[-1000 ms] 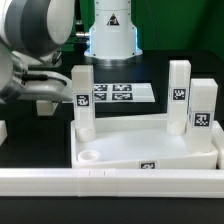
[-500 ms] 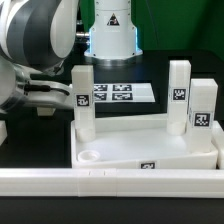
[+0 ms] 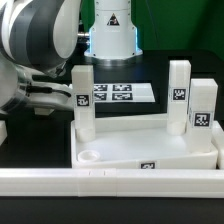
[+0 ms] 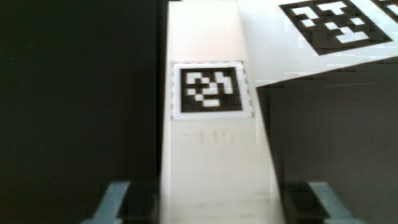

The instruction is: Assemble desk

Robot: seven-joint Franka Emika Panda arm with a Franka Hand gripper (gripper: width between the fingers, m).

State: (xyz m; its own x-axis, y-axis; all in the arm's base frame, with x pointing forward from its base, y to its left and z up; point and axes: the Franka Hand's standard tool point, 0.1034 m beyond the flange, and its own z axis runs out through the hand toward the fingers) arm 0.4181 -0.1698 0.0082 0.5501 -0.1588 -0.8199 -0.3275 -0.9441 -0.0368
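Straddling a tagged desk leg (image 4: 214,130), fingers (image 4: 118,200) apart, grip unclear, tabletop (image 3: 150,150) nearby

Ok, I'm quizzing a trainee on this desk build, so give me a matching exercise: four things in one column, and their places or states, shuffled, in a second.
Things
1. leg on the exterior view's left
2. marker board
3. round socket
4. long white rail

Places or states
A. empty, in a near corner of the desk top
B. along the front of the exterior view
C. upright in the far left corner of the desk top
D. flat on the table behind the desk top

Pairs: 1-C, 2-D, 3-A, 4-B
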